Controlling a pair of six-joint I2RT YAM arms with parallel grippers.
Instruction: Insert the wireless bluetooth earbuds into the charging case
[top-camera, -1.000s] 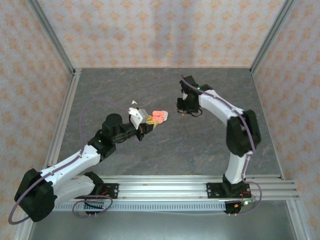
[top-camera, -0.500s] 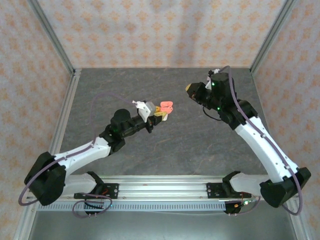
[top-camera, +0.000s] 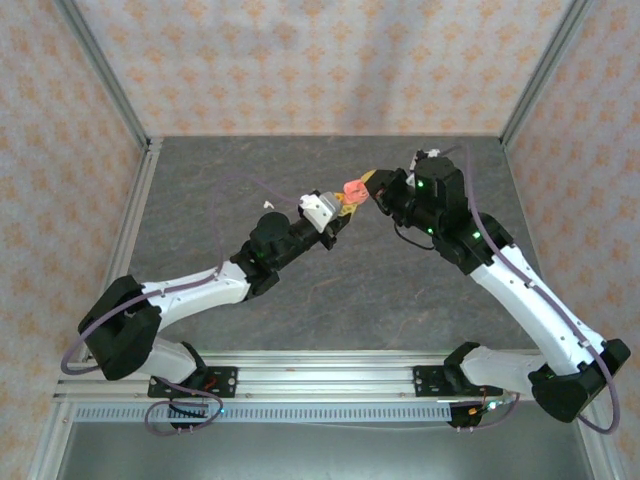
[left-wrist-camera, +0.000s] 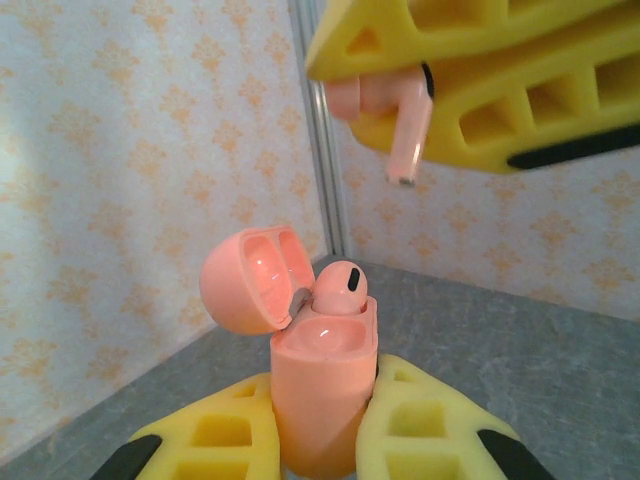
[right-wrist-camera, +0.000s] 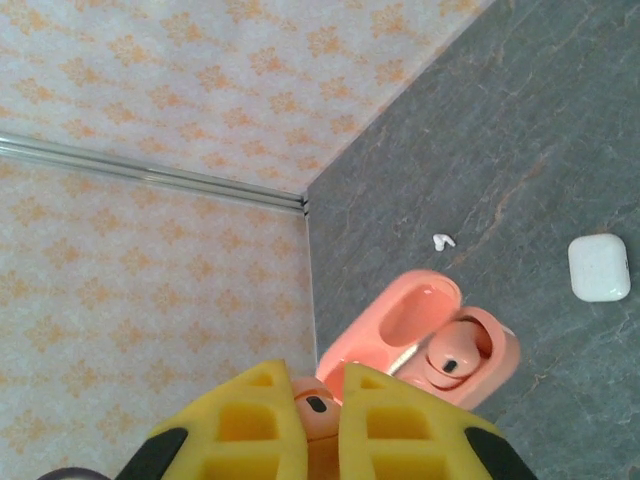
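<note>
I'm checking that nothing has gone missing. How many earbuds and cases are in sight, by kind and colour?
Coral-pink earbud: 2, the seated earbud and the held earbud
White earbud: 1
Coral-pink case: 1
White case: 1
Total: 5

Grey stone-look table (right-wrist-camera: 560, 120), white case (right-wrist-camera: 598, 267) (closed), white earbud (right-wrist-camera: 443, 240)
</note>
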